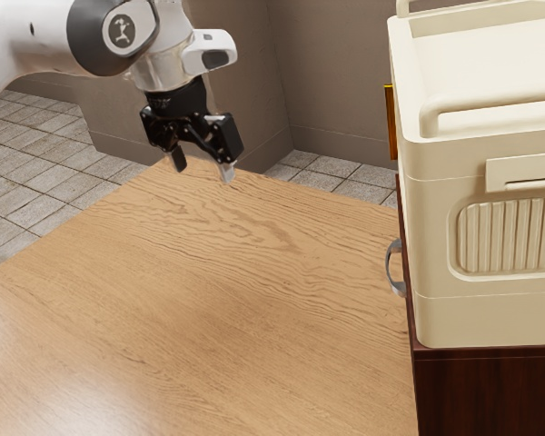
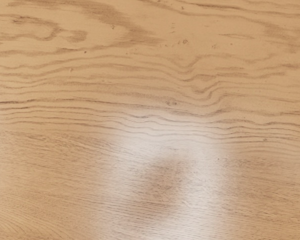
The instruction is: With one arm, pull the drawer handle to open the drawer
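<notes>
The rounded white arm [image 1: 27, 44] has a dark grey, badged joint cover [image 1: 89, 47] and black 2-fingered tool [image 1: 203, 171].

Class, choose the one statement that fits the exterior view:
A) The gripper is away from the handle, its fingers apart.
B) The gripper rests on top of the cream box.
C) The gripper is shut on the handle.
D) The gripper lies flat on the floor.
A: the gripper hangs well to the exterior view's left of the handle, with a gap between its fingers.
</notes>
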{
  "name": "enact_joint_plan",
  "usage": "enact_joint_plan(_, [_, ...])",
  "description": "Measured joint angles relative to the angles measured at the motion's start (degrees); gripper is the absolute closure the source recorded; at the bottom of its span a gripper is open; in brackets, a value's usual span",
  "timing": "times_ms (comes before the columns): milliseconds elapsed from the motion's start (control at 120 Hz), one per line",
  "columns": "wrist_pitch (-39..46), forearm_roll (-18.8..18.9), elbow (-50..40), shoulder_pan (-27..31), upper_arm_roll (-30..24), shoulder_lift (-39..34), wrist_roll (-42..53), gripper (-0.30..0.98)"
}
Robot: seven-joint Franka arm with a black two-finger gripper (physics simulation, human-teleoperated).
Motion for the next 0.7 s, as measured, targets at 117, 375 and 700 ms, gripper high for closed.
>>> enact_joint_plan(117, [3.31, -4.42, -4.25, -0.43, -0.69, -1.13, -0.60, 0.02])
enact_joint_plan(375, [21.65, -19.57, -20.92, -2.57, -0.93, -5.85, -3.79, 0.02])
enact_joint_plan(700, [31.70, -25.16, -25.63, -3.63, -1.10, -5.88, -10.75, 0.02])
